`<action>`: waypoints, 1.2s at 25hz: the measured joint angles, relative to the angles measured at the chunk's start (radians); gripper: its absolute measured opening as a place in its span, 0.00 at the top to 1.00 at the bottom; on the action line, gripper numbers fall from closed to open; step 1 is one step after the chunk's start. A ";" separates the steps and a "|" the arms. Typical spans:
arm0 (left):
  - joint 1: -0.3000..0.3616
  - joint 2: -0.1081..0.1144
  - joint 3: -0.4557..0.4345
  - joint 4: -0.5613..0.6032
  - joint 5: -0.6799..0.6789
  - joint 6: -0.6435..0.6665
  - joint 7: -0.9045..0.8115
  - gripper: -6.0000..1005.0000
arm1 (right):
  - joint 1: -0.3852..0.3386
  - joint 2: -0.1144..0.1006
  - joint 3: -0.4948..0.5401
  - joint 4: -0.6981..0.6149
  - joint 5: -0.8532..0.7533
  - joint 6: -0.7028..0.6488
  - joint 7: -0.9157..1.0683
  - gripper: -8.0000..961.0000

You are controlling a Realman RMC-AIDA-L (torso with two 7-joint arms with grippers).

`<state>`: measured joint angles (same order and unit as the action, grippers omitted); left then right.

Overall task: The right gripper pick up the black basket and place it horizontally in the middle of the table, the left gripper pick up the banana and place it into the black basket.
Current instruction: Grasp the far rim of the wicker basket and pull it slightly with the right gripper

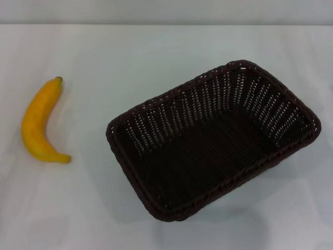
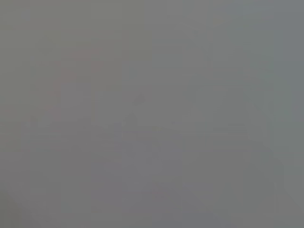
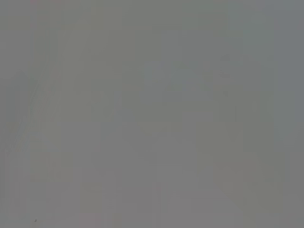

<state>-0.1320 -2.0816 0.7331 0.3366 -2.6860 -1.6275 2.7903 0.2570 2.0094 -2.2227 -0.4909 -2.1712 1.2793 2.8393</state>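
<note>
two things sit on the plain white table (image 1: 156, 57): a dark woven wicker basket (image 1: 213, 140) lying diagonally right of centre, and a curved yellow banana (image 1: 40, 122) well apart on the left (both wrist views are blank grey, so neither gripper's jaws can be seen).

No part of the robot's body shows in the head view; neither arm, jaws, cable nor marking can be made out; both wrist views give only a flat, featureless grey, with nothing identifiable.
</note>
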 joint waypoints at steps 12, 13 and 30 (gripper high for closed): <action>0.000 0.000 0.000 0.001 0.000 0.000 0.000 0.17 | -0.001 0.000 0.000 0.000 -0.003 0.001 0.000 0.20; 0.000 0.000 0.000 0.000 0.000 0.000 0.000 0.17 | -0.001 0.000 0.000 -0.002 -0.003 0.001 0.000 0.20; -0.001 0.000 -0.002 0.002 -0.006 0.003 -0.009 0.17 | 0.035 -0.104 0.174 -0.347 -0.025 -0.535 -0.007 0.20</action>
<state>-0.1333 -2.0817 0.7312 0.3391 -2.6917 -1.6243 2.7815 0.2922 1.9051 -2.0490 -0.8374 -2.1960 0.7439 2.8323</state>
